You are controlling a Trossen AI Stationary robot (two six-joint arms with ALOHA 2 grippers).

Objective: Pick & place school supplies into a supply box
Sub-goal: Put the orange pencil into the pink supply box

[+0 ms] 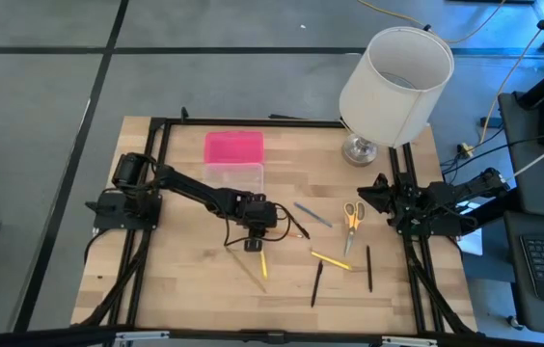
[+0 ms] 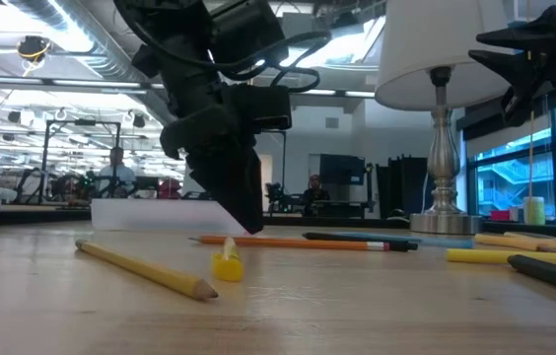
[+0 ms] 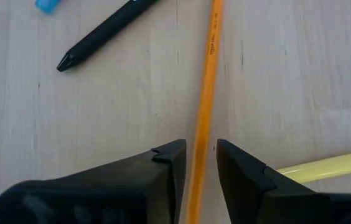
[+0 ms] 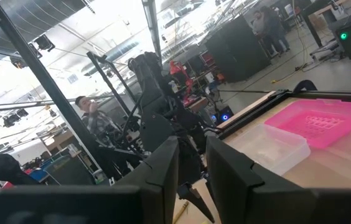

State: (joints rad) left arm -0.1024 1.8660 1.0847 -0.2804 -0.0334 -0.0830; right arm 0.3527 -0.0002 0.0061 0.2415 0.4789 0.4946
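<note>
Your left gripper is down at the table, jaws narrowed around the orange pencil, which lies flat and not yet lifted. Your right gripper waits raised at the table's right edge, fingers a little apart, holding nothing. Supply box: open, pink lid folded back; no contents visible. Outstanding on the table: yellow-handled scissors, black pen, yellow pencil, several more pens.
</note>
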